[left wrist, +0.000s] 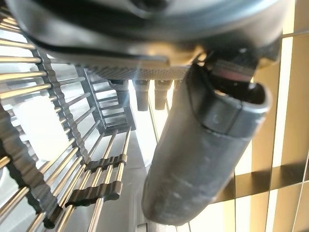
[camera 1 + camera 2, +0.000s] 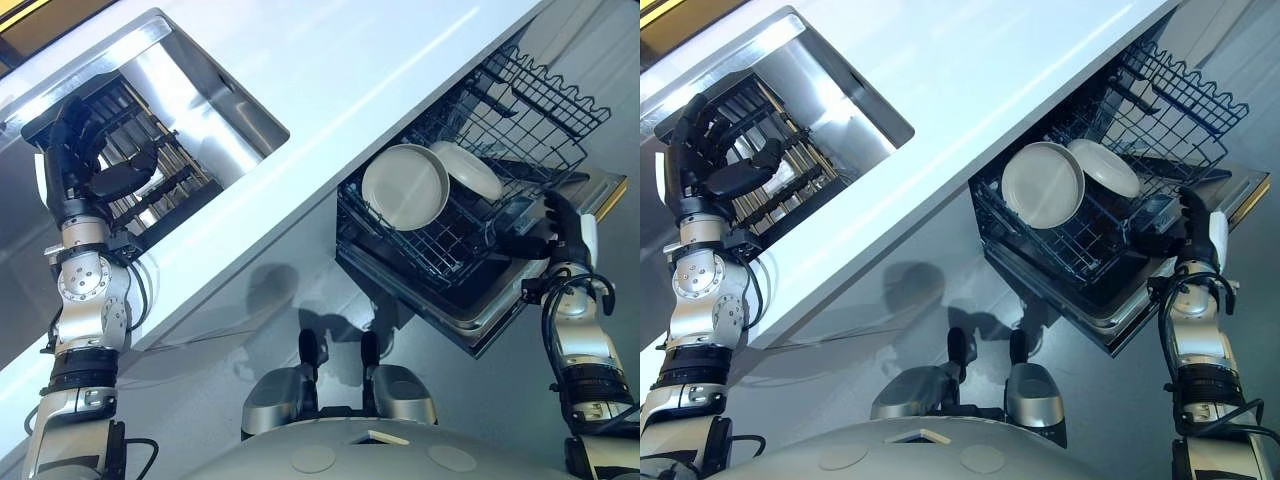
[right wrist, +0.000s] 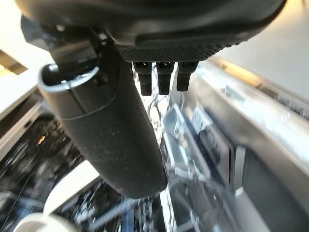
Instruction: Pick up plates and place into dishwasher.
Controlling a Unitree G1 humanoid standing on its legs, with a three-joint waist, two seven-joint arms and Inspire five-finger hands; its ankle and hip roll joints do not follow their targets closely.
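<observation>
Two round white ceramic plates (image 2: 405, 186) stand in the blue wire dishwasher rack (image 2: 470, 235); likely stiff, slippery, breakable, best pinched at the rim; left hand (image 2: 85, 160) over the sink rack (image 2: 150, 190) and right hand (image 2: 560, 235) both loosely open, empty.

Two white plates (image 2: 405, 186) (image 2: 466, 168) stand in one dishwasher rack (image 2: 470, 235); one sink rack (image 2: 150, 180).

White counter (image 2: 330, 90), steel sink (image 2: 215, 85), grey floor (image 2: 260, 330)

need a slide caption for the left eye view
Two plates stand in the dishwasher rack; left hand over the sink rack.
</observation>
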